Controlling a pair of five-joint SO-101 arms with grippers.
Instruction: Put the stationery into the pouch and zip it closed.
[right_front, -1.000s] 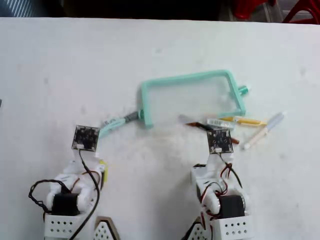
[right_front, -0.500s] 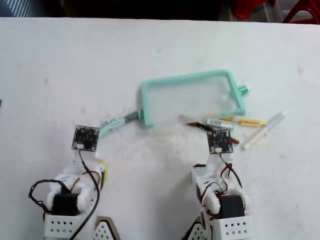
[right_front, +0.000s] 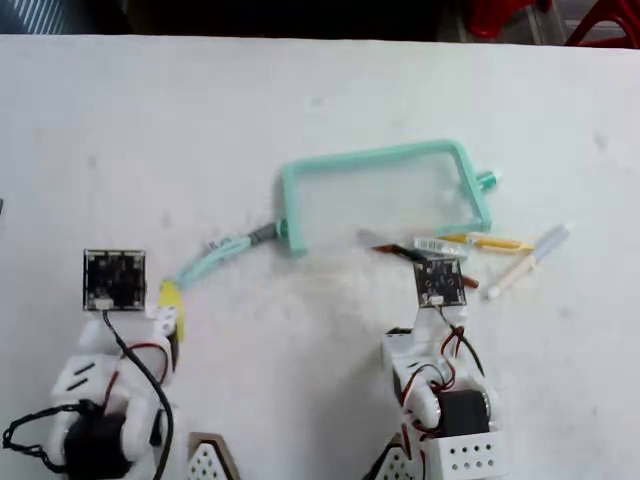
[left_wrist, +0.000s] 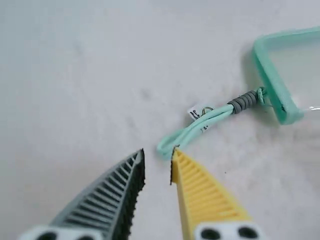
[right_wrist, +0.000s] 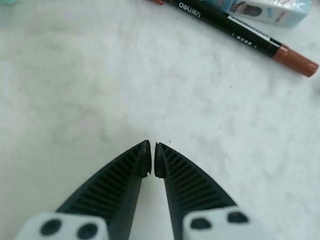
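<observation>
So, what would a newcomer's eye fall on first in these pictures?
The mint-green pouch in the middle of the white table stands out first. Its cord trails toward the left tool, and several pens lie loose beside its right end.

One pouch with one strap lies on one table, alongside three pens, namely a black pen, a yellow pen and a white pen, and one eraser. Two arms stand there: the left arm and the right arm.
</observation>
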